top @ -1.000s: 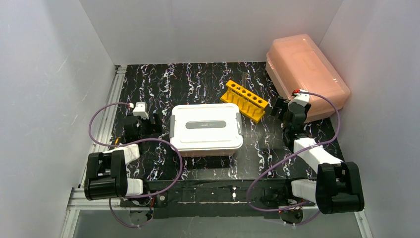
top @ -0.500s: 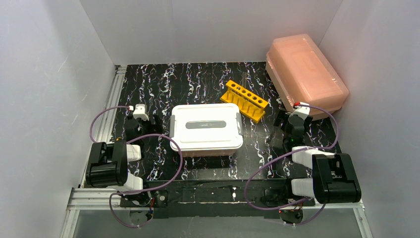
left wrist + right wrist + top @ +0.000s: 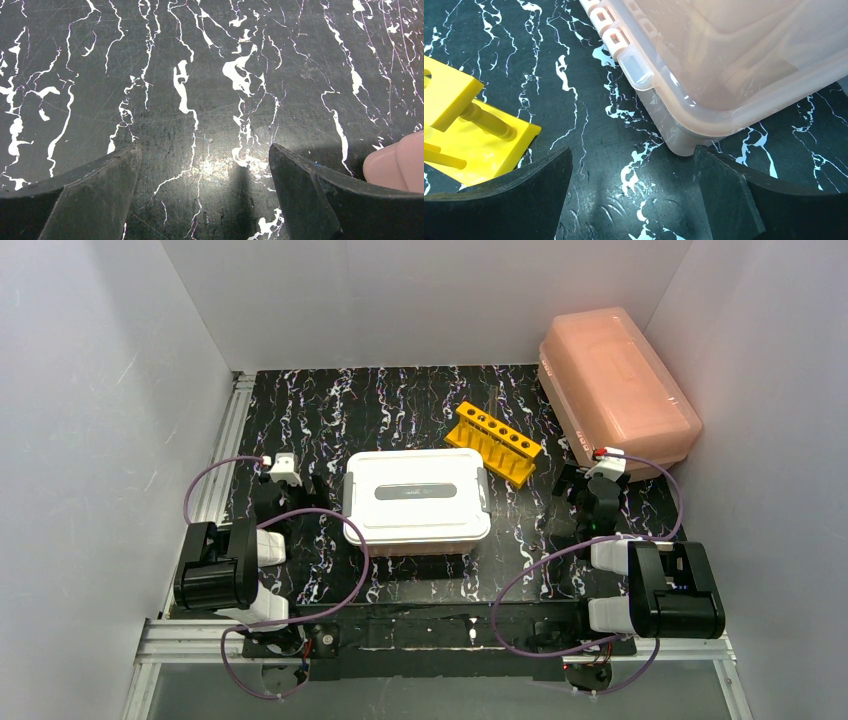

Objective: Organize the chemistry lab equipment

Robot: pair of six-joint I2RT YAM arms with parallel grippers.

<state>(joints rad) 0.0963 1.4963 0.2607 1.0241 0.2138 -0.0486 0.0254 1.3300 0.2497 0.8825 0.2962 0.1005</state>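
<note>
Plain white walls [image 3: 90,390] enclose a black table [image 3: 390,405] veined with white marbling, evenly lit from above

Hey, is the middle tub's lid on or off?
On: the white lid lies flat over the tub, covering its whole top.

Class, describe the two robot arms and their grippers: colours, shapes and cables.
Both the left arm and the right arm are built of blocky black joints and white links. A purple cable loops along each. The left gripper and right gripper each have two broad black wedge-shaped fingers.
</note>
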